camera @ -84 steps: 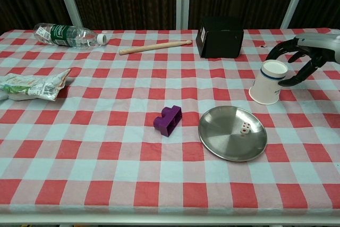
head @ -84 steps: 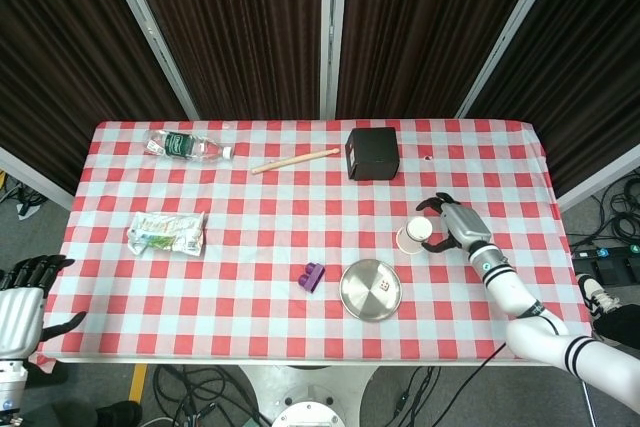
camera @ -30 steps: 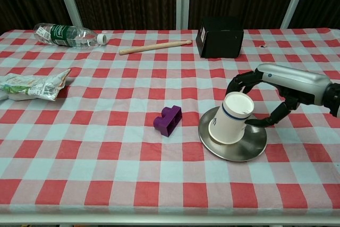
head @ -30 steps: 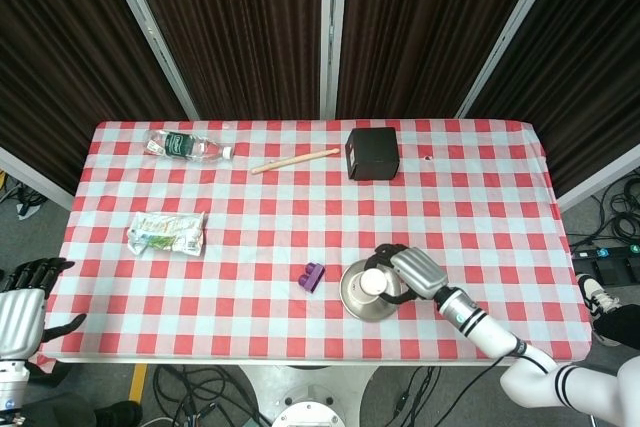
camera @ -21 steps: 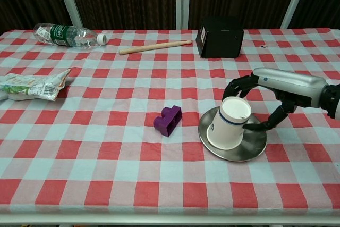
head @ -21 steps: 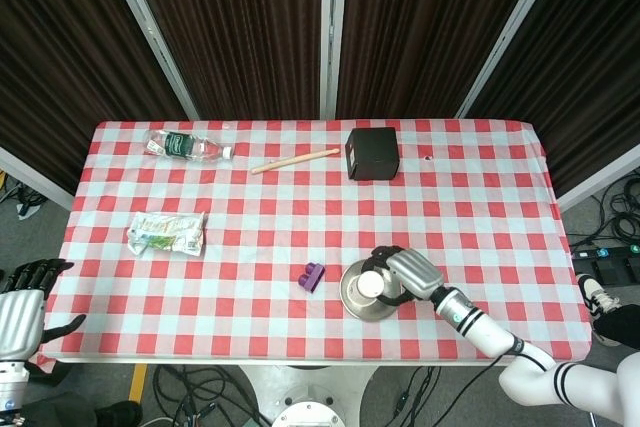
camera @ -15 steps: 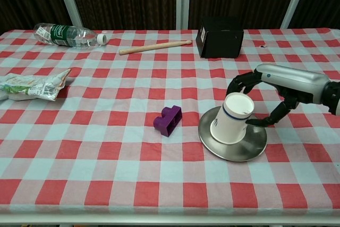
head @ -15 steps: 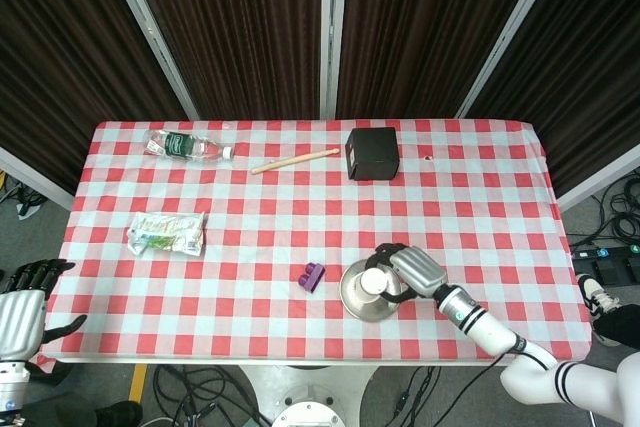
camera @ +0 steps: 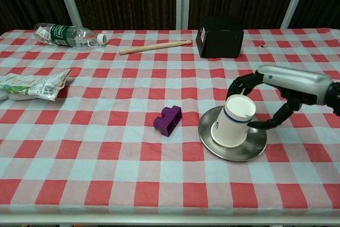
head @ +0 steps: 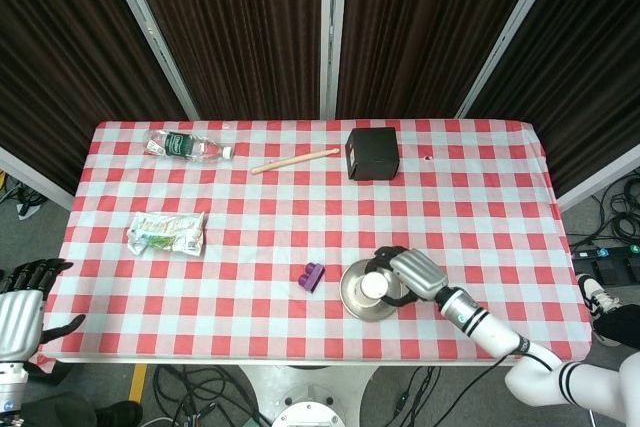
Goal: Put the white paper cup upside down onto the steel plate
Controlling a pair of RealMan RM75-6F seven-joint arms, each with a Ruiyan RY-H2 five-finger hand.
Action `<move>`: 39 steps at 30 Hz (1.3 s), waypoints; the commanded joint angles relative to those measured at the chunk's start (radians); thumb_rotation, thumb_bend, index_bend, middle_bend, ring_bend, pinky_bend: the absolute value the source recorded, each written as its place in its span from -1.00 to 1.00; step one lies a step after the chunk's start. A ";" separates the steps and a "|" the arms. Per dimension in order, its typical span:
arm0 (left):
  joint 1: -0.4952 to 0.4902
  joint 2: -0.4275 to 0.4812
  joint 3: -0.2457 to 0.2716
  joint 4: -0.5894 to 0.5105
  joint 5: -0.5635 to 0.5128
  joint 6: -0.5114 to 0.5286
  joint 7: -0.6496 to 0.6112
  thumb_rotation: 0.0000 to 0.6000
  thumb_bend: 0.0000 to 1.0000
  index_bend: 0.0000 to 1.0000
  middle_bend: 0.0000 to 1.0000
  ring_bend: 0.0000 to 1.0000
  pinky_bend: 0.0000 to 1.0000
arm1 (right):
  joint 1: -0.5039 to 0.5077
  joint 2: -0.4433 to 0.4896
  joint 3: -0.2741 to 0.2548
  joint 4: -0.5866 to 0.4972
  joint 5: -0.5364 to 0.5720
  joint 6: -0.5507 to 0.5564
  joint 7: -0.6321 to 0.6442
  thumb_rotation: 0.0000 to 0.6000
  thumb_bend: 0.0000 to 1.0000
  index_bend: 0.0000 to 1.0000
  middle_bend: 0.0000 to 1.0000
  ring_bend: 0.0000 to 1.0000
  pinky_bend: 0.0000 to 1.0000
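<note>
My right hand (camera: 265, 104) grips the paper cup (camera: 232, 121), tilted bottom-up over the steel plate (camera: 254, 145) at lower right. My left hand (head: 20, 307) hangs open at lower left, off the desk (camera: 106, 147).

Cup (camera: 234, 121) stands tilted, mouth down, on the plate (camera: 208, 135); right hand (camera: 276, 99) just behind it. Block (camera: 168, 120) left of plate. Box (camera: 219, 36), stick (camera: 154, 47), bottle (camera: 66, 34) along far edge of the surface
</note>
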 commanded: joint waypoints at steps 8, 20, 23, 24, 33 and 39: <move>0.002 -0.002 0.001 0.000 -0.001 0.000 0.002 1.00 -0.92 -0.51 -0.58 -0.71 -0.70 | 0.000 0.019 -0.029 -0.039 -0.031 0.013 0.005 1.00 -0.45 0.04 -0.24 -0.66 -0.56; 0.007 -0.002 0.002 0.001 -0.001 0.006 -0.001 1.00 -0.93 -0.51 -0.58 -0.71 -0.70 | -0.003 -0.009 0.015 0.005 0.039 0.000 -0.055 1.00 -0.45 0.04 -0.26 -0.66 -0.58; 0.009 -0.003 0.003 0.002 -0.001 0.006 -0.001 1.00 -0.92 -0.51 -0.58 -0.71 -0.70 | 0.002 0.012 -0.022 -0.026 -0.010 0.002 -0.029 1.00 -0.45 0.04 -0.26 -0.67 -0.61; 0.008 -0.004 0.003 0.002 -0.001 0.005 -0.001 1.00 -0.92 -0.52 -0.58 -0.71 -0.70 | 0.003 0.016 -0.031 -0.030 -0.021 0.003 -0.026 1.00 -0.45 0.04 -0.26 -0.68 -0.62; 0.006 -0.002 0.001 0.001 0.001 0.005 0.002 1.00 -0.93 -0.51 -0.58 -0.71 -0.70 | 0.001 -0.019 0.022 0.028 0.054 -0.010 -0.044 1.00 -0.44 0.04 -0.28 -0.68 -0.63; 0.006 -0.004 0.001 0.001 -0.001 0.001 0.004 1.00 -0.92 -0.51 -0.58 -0.71 -0.70 | 0.010 0.008 -0.026 -0.019 -0.024 0.008 0.008 1.00 -0.44 0.04 -0.28 -0.68 -0.65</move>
